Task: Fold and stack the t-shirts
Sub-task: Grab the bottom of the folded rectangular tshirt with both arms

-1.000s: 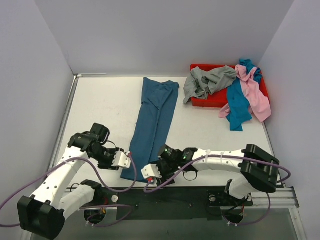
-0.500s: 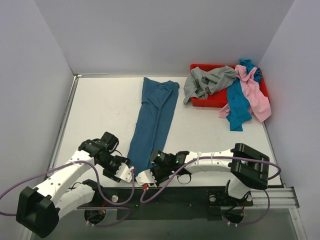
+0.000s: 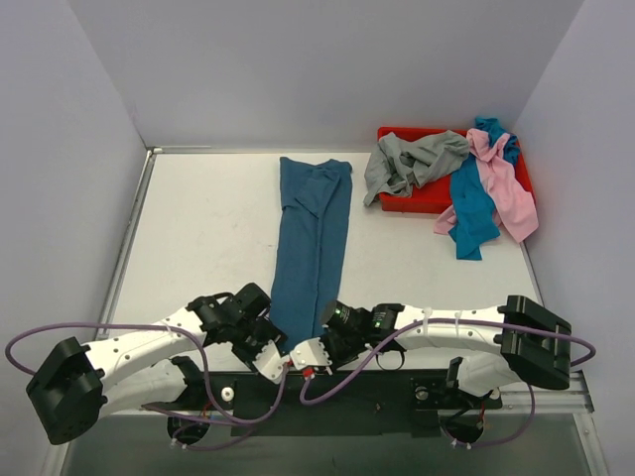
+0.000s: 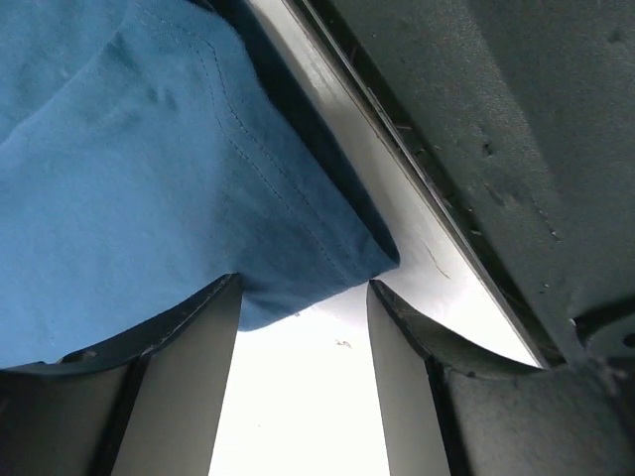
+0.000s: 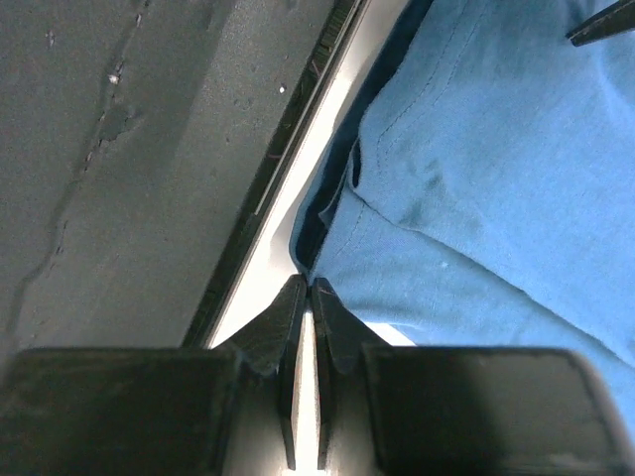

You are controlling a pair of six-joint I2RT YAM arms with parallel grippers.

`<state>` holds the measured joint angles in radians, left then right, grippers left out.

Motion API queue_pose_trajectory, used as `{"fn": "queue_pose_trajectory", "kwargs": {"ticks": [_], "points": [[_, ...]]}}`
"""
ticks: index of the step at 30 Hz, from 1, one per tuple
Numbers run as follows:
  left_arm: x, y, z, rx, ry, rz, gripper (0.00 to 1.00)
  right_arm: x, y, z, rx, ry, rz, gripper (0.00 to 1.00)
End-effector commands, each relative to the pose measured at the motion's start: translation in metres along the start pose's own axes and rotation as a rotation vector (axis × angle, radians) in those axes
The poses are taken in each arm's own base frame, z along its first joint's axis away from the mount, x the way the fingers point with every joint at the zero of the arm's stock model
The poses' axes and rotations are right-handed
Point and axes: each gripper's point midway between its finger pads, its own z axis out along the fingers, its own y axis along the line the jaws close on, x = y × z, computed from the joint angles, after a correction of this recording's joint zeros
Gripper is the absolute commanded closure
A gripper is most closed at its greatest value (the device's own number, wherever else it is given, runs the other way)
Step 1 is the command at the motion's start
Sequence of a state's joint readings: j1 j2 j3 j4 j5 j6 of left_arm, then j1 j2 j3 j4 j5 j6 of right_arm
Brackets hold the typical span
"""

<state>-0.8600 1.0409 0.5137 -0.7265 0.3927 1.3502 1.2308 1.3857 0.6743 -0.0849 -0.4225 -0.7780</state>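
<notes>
The dark teal-blue t-shirt (image 3: 313, 238) lies as a long narrow strip down the middle of the table, its near end at the front edge. My right gripper (image 3: 306, 354) is shut, its tips pinching the near right corner of the hem (image 5: 342, 253). My left gripper (image 3: 275, 364) is open at the near left corner. In the left wrist view that corner (image 4: 327, 268) pokes between the two spread fingers (image 4: 189, 377), with white table showing below it. The grey t-shirt (image 3: 412, 159), pink t-shirt (image 3: 506, 188) and turquoise t-shirt (image 3: 471, 213) lie heaped at the back right.
A red tray (image 3: 417, 203) at the back right holds the heap, and the pink and turquoise cloth spill over its front rim onto the table. A black rail (image 3: 347, 392) runs along the front table edge just on the near side of both grippers. Grey walls close the left, back and right.
Both grippers have come in to the strip's near end, the left from the left side. The right gripper has shut. The strip's near end has shifted right, so it lies straighter.
</notes>
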Motion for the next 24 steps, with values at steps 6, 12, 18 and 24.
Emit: {"fn": "queue_pose_trajectory", "kwargs": {"ticks": [6, 12, 18, 24], "points": [[-0.003, 0.013, 0.025, -0.074, -0.015, 0.064, 0.38, 0.006, 0.006, 0.003, -0.003, -0.015, 0.07, 1.0], [0.006, 0.015, 0.013, -0.08, 0.059, 0.056, 0.83, 0.019, 0.013, 0.001, -0.01, 0.009, 0.104, 1.0], [-0.004, -0.019, 0.008, 0.072, 0.011, 0.03, 1.0, 0.017, 0.012, -0.001, -0.018, 0.0, 0.116, 1.0], [-0.031, 0.043, -0.021, -0.15, -0.053, -0.221, 1.0, -0.005, -0.018, -0.033, 0.09, -0.134, 0.349, 1.0]]}}
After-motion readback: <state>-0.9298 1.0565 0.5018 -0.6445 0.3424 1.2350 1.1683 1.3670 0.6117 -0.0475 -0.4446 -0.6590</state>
